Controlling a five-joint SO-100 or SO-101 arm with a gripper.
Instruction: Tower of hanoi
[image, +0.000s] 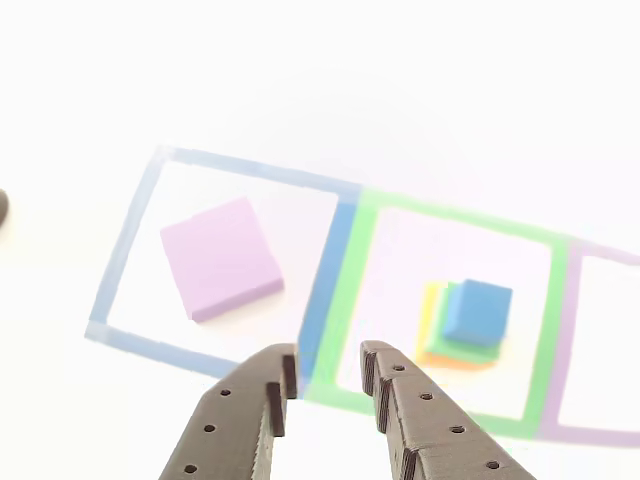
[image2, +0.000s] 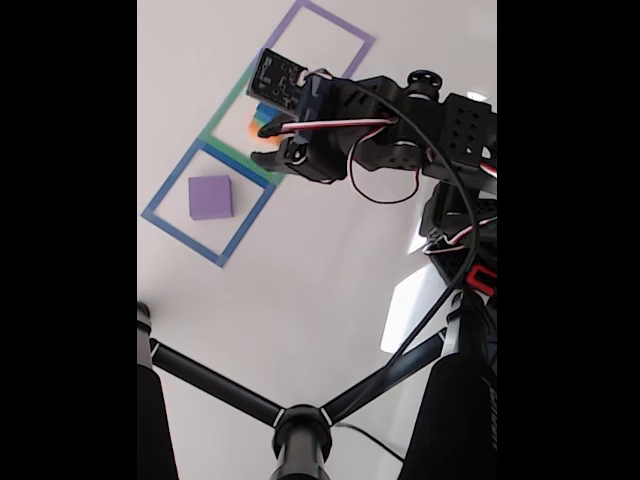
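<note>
A flat purple block (image: 221, 257) lies alone inside the blue taped square (image: 128, 237); the fixed view shows the purple block (image2: 210, 196) in the blue square (image2: 165, 195) too. In the green taped square (image: 354, 290) sits a stack: a blue block (image: 478, 311) on top, a green one (image: 452, 340) under it, then yellow and orange edges (image: 432, 318). My gripper (image: 328, 374) hangs open above the tape between the two squares, nothing between its fingers (image: 275, 385). In the fixed view the gripper (image2: 266, 141) hovers over the green square and hides most of the stack.
A purple taped square (image: 572, 340) lies to the right of the green one, seen as the far square (image2: 330, 35) in the fixed view. A black tripod (image2: 300, 425) and the arm's body with cables (image2: 440, 140) occupy the fixed view's lower and right parts.
</note>
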